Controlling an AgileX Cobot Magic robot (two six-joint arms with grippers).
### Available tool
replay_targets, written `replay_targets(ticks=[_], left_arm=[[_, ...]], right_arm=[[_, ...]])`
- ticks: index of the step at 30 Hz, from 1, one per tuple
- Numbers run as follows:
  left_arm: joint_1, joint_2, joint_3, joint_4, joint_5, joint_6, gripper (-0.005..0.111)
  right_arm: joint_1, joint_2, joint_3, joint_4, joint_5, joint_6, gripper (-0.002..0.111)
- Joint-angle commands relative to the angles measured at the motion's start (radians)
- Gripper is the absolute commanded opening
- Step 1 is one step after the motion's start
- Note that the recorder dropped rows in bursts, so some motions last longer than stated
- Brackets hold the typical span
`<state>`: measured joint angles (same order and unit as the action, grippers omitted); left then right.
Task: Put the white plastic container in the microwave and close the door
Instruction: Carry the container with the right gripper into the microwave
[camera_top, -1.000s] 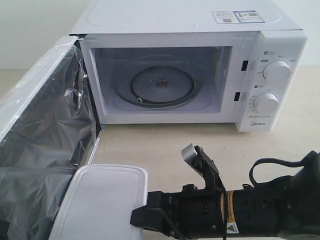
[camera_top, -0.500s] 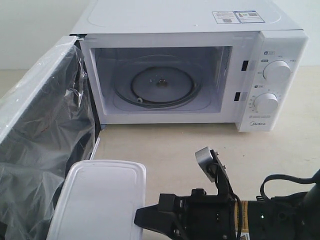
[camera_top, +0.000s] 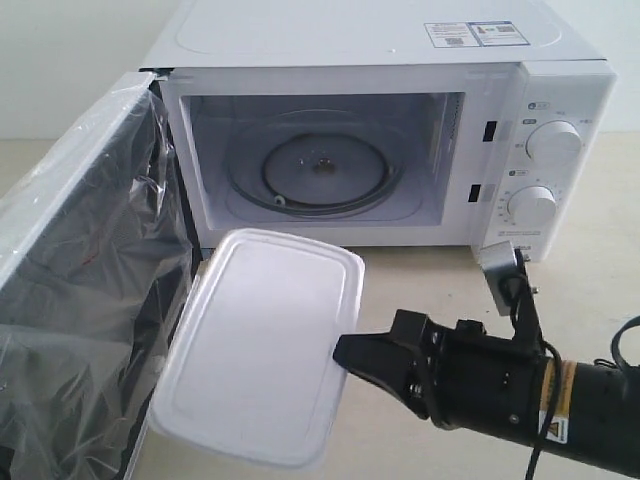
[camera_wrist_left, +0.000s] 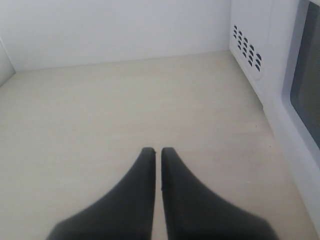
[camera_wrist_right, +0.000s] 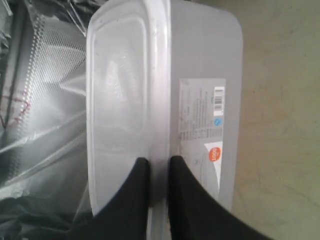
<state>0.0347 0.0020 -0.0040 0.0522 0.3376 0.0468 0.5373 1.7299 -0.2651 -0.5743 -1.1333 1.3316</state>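
Pinches the white plastic container (camera_top: 265, 345) by the rimmed edge of one side with the right gripper (camera_top: 345, 352), closed tight on that rim. Holds it clear of the table (camera_top: 420, 290), tilted, with the lid face turned up toward the exterior camera. Leaves it in front of the microwave (camera_top: 350, 40), outside the cavity, at about 7 o'clock from the glass turntable (camera_top: 322, 165), far corner just below the cavity's front sill. Reaches in from 4 o'clock.

Shows the door (camera_top: 100, 260) swung wide open at 9 o'clock, covered in crinkled clear film (camera_top: 60, 380), close beside the container's left edge; cannot tell whether touching. Places the round knobs (camera_top: 553, 142) at 3 o'clock of the cavity.

Shows, in the right wrist view, a small label (camera_wrist_right: 202, 125) with an orange-red dot on the container's side wall, just beside one black finger (camera_wrist_right: 192, 200).

Shows the left gripper (camera_wrist_left: 157, 152) closed on nothing, only a slit between its tips, over bare table near the microwave's vented side wall.
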Motion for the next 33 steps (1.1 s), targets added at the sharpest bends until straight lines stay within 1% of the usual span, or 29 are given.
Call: replay_targets(ticks=[1,4,7,11,13,18,20,25,28,31,33], left_arm=[[-0.005,-0.002,0.004,-0.011,-0.006,-0.002,0.004],[-0.005,-0.002,0.004,-0.011,-0.006,-0.002,0.004],[-0.005,-0.002,0.004,-0.011,-0.006,-0.002,0.004],[-0.005,-0.002,0.004,-0.011,-0.006,-0.002,0.004],[-0.005,-0.002,0.004,-0.011,-0.006,-0.002,0.004],[-0.005,-0.002,0.004,-0.011,-0.006,-0.002,0.004],[-0.005,-0.002,0.004,-0.011,-0.006,-0.002,0.004],[-0.005,-0.002,0.004,-0.011,-0.006,-0.002,0.004],[-0.005,-0.002,0.004,-0.011,-0.006,-0.002,0.004],[-0.005,-0.002,0.004,-0.011,-0.006,-0.002,0.004],[-0.005,-0.002,0.004,-0.011,-0.006,-0.002,0.004]], right_arm=[[-0.010,-0.012,0.003,0.142,-0.052,-0.043,0.000],[-0.008,-0.012,-0.003,0.257,-0.080,-0.058,0.000],[-0.006,-0.012,-0.058,0.296,-0.081,-0.056,0.000],[0.027,-0.010,-0.128,0.405,-0.051,-0.058,0.000],[0.046,-0.008,-0.151,0.471,0.000,-0.051,0.000],[0.056,0.057,-0.189,0.489,-0.035,-0.033,0.000],[0.076,0.075,-0.204,0.517,-0.038,-0.028,0.000],[0.142,0.119,-0.247,0.675,-0.051,-0.042,0.000],[0.172,0.147,-0.294,0.711,-0.051,-0.043,0.000],[0.194,0.168,-0.320,0.792,-0.049,-0.051,0.000],[0.194,0.178,-0.329,0.812,-0.046,-0.060,0.000]])
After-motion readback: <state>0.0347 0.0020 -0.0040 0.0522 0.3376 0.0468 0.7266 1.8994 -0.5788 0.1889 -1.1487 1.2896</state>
